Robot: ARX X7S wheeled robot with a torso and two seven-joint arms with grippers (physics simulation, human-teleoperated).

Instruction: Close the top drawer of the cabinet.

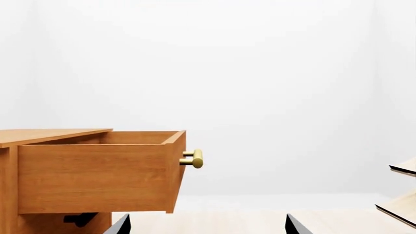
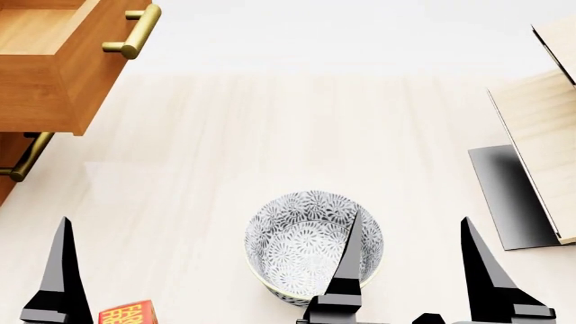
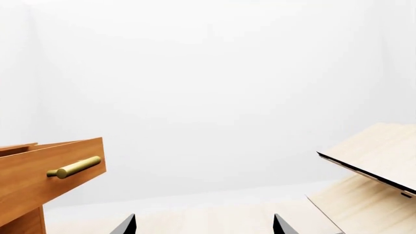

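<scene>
The top drawer (image 2: 54, 67) of the orange-brown cabinet (image 1: 8, 195) stands pulled out at the head view's upper left, its inside showing. Its brass bar handle (image 2: 135, 30) faces the open floor. The drawer also shows side-on in the left wrist view (image 1: 97, 178) and in the right wrist view (image 3: 39, 183). My left gripper (image 1: 207, 223) is open and empty, well short of the drawer; one of its fingers (image 2: 61, 270) shows in the head view. My right gripper (image 2: 414, 270) is open and empty, further to the right.
A lower drawer's brass handle (image 2: 27, 158) shows beneath the open drawer. A patterned blue-white bowl (image 2: 301, 253) stands on the pale floor between my arms. A red box (image 2: 128, 314) lies by the left finger. Pale slanted boards (image 2: 535, 128) on a black base (image 2: 508, 196) stand at right.
</scene>
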